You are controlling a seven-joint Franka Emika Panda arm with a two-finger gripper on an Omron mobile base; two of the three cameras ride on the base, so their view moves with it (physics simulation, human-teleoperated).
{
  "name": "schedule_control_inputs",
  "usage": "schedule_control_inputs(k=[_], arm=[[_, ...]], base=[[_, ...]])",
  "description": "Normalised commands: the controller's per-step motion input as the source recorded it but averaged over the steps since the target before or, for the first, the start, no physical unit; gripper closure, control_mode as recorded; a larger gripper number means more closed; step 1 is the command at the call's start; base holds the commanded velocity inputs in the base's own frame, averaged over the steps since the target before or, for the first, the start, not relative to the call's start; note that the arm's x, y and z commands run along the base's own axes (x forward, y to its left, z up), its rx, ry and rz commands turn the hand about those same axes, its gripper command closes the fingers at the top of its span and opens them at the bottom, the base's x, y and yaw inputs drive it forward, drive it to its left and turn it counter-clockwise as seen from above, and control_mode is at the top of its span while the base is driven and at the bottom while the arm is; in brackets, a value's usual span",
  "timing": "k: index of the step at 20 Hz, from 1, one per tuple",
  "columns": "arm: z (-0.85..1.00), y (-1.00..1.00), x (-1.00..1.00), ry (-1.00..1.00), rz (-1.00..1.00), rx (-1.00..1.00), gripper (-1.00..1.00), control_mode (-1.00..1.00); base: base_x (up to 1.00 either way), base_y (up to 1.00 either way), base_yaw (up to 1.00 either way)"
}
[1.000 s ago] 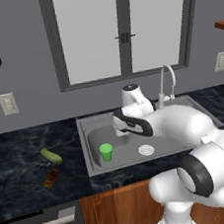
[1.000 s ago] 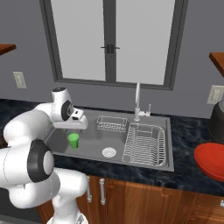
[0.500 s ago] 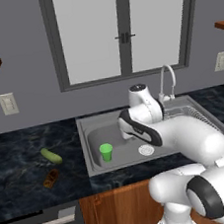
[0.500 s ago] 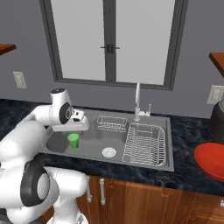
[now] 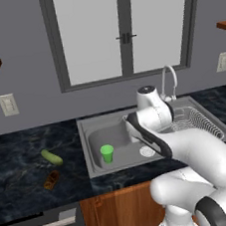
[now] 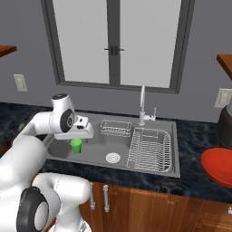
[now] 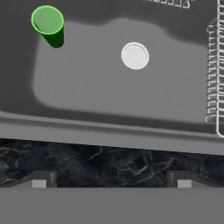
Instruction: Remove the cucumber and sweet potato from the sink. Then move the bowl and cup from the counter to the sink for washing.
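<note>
The green cup (image 5: 107,153) (image 6: 76,146) stands upright in the left part of the sink (image 5: 125,158) (image 6: 95,154), at the upper left of the hand view (image 7: 47,22). On the dark counter left of the sink lie the pale cucumber (image 5: 51,157) and, nearer the front, the brown sweet potato (image 5: 51,180). The red bowl (image 6: 219,165) sits on the counter far to the right of the sink. My gripper (image 7: 111,183) (image 6: 85,134) hangs open and empty above the sink's front rim, to the right of the cup and apart from it.
A round white drain (image 7: 135,55) marks the basin floor. A wire dish rack (image 6: 149,147) fills the sink's right part, with a wire basket (image 6: 115,128) and a faucet (image 6: 142,102) at the back. A dark appliance (image 6: 225,124) stands behind the bowl.
My hand has drifted a little right and lower, toward the sink's front, and the elbow has swung right. The cup has stayed where it was. The jaws have stayed open.
</note>
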Motion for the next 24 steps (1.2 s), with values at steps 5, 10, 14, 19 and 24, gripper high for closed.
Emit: schedule_control_inputs(k=[5,10,14,19,24], arm=[[0.04,-0.16,-0.24,-0.05,0.00,-0.02,-1.00,-1.00],[0.05,-0.18,-0.23,-0.01,0.00,0.00,-1.00,-1.00],[0.07,-0.19,-0.19,0.00,0.00,0.00,-1.00,-1.00],[0.10,-0.17,-0.17,0.01,0.00,-0.01,-1.00,-1.00],[0.08,-0.22,-0.20,0.00,0.00,-0.10,-1.00,-1.00]], base=[[0.00,0.00,0.00],[0.00,0.00,0.00],[0.00,0.00,0.00],[0.00,0.00,0.00],[0.00,0.00,0.00]])
